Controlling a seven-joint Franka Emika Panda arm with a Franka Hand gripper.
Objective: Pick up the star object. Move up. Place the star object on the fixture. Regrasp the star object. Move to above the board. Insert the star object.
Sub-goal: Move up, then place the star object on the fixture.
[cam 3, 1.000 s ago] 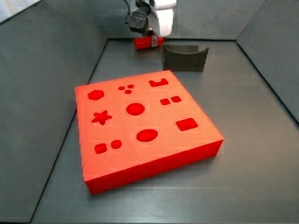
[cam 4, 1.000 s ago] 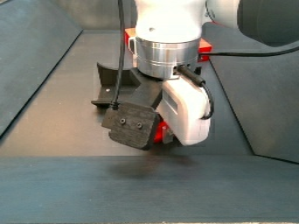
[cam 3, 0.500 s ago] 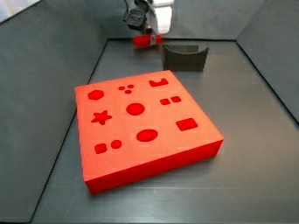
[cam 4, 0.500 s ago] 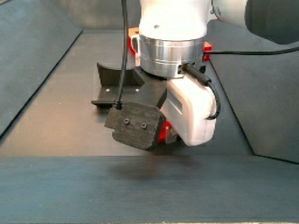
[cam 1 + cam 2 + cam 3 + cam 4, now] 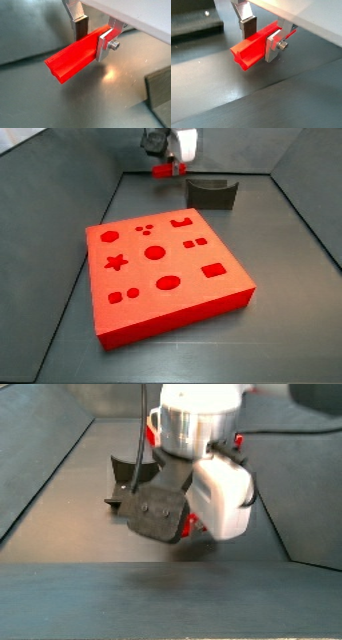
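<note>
My gripper point(image 5: 93, 36) is shut on the red star object point(image 5: 75, 56), a long red bar with a star-shaped end; it also shows in a wrist view point(image 5: 254, 45). The piece hangs clear above the grey floor. In a side view the gripper point(image 5: 170, 166) holds the star object point(image 5: 166, 170) at the far end of the bin, left of the dark fixture point(image 5: 214, 193). In a side view the gripper body point(image 5: 201, 474) hides most of the piece point(image 5: 191, 523). The red board point(image 5: 160, 270) with its star hole point(image 5: 116, 261) lies nearer the front.
The fixture also shows behind the arm in a side view point(image 5: 128, 481) and at a wrist view's edge point(image 5: 194, 25). Grey bin walls point(image 5: 301, 218) slope up on both sides. The board has several other shaped holes.
The gripper has risen with the star object, higher above the floor than a second ago. The board and fixture have not moved.
</note>
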